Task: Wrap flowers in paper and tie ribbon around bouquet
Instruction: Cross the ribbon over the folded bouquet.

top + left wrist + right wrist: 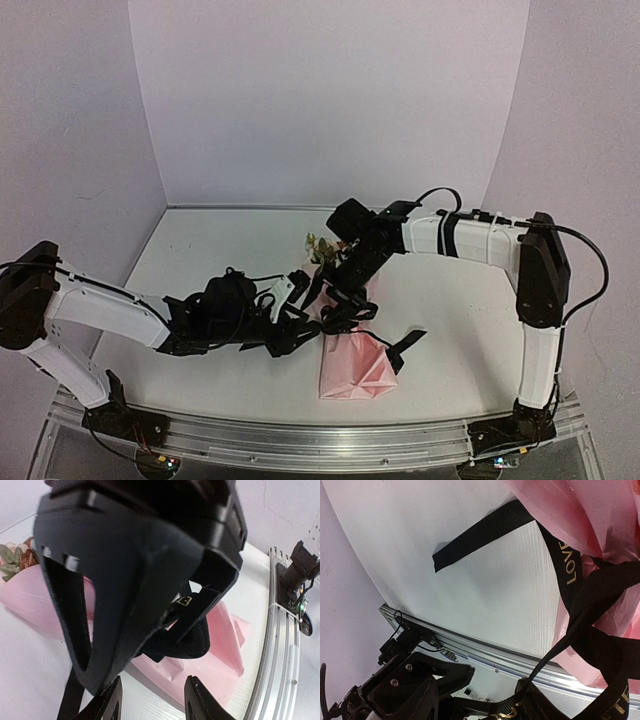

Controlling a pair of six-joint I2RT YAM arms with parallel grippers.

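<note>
Lying flat on the table [220,240], toward its 6 o'clock side in the top view: bouquet [352,372]. The wide end of the pink cone points at 6, the narrow end at 12. Flowers [320,247] stick out of the narrow end, leaning to 11.

Ribbon [408,346] is looped in a loose tangle around the cone's middle, with one flat tail lying on the table at 3 o'clock of the cone. Gold lettering is readable on the ribbon in both wrist views.

Right gripper [497,680] is over the cone's upper half, coming in from 1 o'clock. Its jaws are apart with ribbon passing between the fingers, and a ribbon strand runs down against one finger.

Left gripper [154,685] is at 9 o'clock of the cone, close to the right one. Its jaws are apart with bare table showing in the gap, and a ribbon strand passes outside one finger. Can't tell if either finger is hooked in a loop.

Metal rail [300,440] runs along the table's 6 o'clock edge.
</note>
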